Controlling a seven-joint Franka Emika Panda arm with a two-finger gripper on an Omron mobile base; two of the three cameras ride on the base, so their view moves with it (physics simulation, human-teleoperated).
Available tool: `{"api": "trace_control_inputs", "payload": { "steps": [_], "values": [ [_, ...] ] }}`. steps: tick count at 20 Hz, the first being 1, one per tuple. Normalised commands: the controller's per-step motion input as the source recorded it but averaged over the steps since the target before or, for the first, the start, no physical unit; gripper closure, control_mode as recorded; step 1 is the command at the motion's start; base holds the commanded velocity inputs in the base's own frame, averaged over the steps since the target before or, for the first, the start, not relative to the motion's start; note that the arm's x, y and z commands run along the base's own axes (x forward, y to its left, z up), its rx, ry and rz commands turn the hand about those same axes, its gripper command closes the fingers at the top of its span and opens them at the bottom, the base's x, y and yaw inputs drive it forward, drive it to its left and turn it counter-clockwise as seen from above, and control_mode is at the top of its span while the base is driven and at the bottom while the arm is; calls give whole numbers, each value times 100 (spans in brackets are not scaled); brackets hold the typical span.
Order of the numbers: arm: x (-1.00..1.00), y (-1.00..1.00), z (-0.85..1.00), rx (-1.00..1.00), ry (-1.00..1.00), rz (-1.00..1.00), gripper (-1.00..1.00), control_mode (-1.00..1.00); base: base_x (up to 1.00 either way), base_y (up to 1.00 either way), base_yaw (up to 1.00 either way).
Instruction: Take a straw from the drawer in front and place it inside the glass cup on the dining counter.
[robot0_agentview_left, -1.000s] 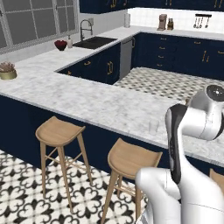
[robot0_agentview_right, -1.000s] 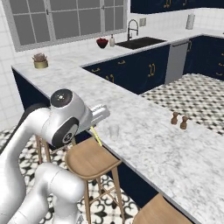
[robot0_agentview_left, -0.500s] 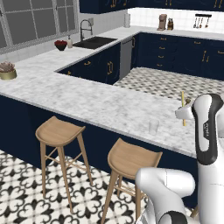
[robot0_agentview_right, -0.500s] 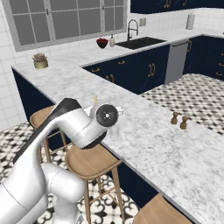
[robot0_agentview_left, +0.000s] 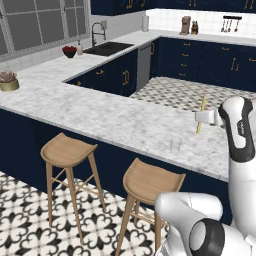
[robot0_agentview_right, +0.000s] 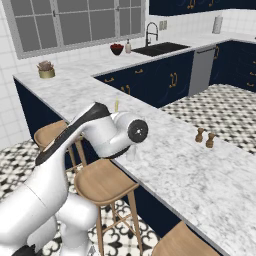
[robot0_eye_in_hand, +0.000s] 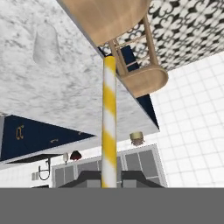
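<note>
Straw (robot0_agentview_left: 201, 116) pinched upright in closed tool (robot0_agentview_left: 204, 117), carried above marble desk (robot0_agentview_left: 115, 120), glass cup (robot0_agentview_left: 175, 145) at seven o'clock of it; next calls for shifting over cup's mouth, lowering, releasing.

Home kitchen: sink (robot0_agentview_left: 107, 48), marble dining counter (robot0_agentview_left: 115, 117), wooden stools (robot0_agentview_left: 67, 150).

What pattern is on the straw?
Yellow and white stripes on the straw, clearest in the hand view.
</note>
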Motion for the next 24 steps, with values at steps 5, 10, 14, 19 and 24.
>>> {"api": "trace_control_inputs", "payload": {
  "steps": [5,10,14,19,24],
  "values": [
    [16,-8,0,4,12,3,100,-100,0,0,0],
    [28,0,-12,0,-1,0,100,-100,0,0,0],
    [22,0,-11,0,-3,0,100,-100,0,0,0],
    [60,4,-24,0,4,-3,100,-100,0,0,0],
    [48,2,-25,0,0,-1,100,-100,0,0,0]
  ]
}}
